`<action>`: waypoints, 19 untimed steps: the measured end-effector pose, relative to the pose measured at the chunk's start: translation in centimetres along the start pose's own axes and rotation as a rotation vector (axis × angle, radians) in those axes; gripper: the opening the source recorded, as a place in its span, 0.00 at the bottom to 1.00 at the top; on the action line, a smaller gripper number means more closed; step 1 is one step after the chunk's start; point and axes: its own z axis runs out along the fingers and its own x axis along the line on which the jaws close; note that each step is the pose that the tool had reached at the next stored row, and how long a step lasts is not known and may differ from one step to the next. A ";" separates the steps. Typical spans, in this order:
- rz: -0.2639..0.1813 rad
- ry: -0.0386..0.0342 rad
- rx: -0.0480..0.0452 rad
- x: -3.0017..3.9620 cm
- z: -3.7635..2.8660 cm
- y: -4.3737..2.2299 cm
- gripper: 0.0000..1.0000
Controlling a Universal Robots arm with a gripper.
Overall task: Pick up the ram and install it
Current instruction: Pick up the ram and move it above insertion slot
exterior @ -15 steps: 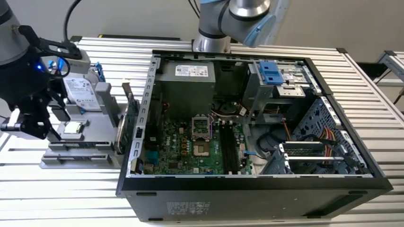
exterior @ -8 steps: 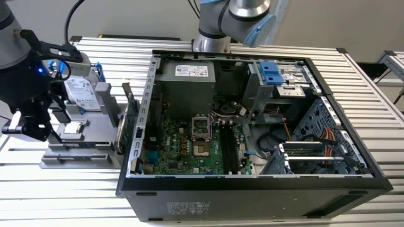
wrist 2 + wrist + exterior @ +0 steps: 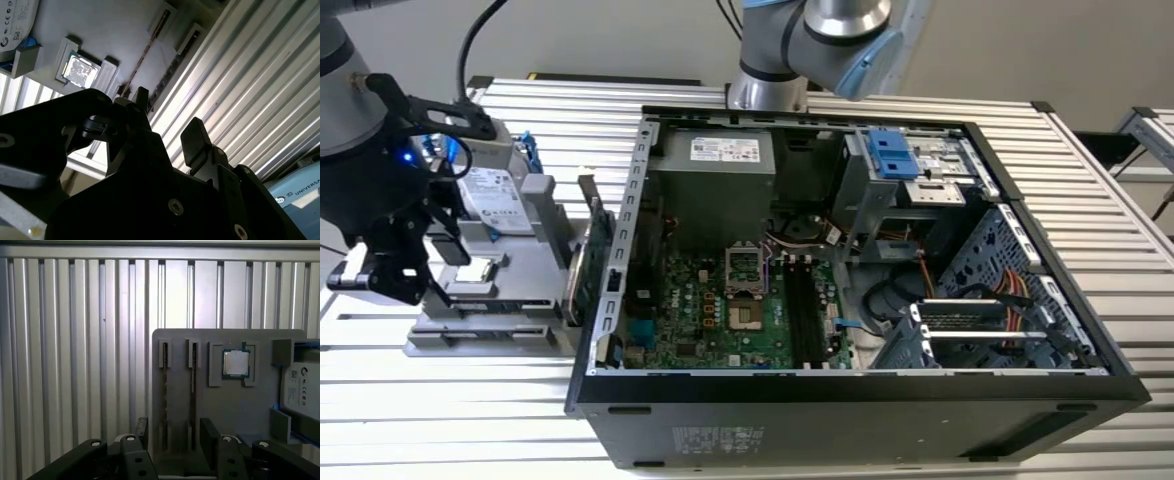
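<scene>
- Your gripper point(image 3: 175, 437) hangs above the grey holder point(image 3: 220, 410), fingers point(image 3: 207, 432) spread and empty: nothing is picked up or installed.
- The ram point(image 3: 193, 372) stands edge-on in a holder slot near the silver chip point(image 3: 235, 363).
- The exterior view adds the open computer case point(image 3: 854, 395); the first wrist view shows you the slots.

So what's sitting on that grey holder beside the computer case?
Two thin boards edge-on in slots, a square silver chip and a hard drive. The first wrist view shows both ends of both slots.
</scene>
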 end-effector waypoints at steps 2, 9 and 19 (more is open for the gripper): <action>0.000 0.0000 -0.0001 0.06 0.13 0.00 1.00; 0.000 -0.0001 -0.0004 0.22 0.56 -0.01 1.00; 0.000 0.0000 -0.0006 0.33 1.20 -0.01 1.00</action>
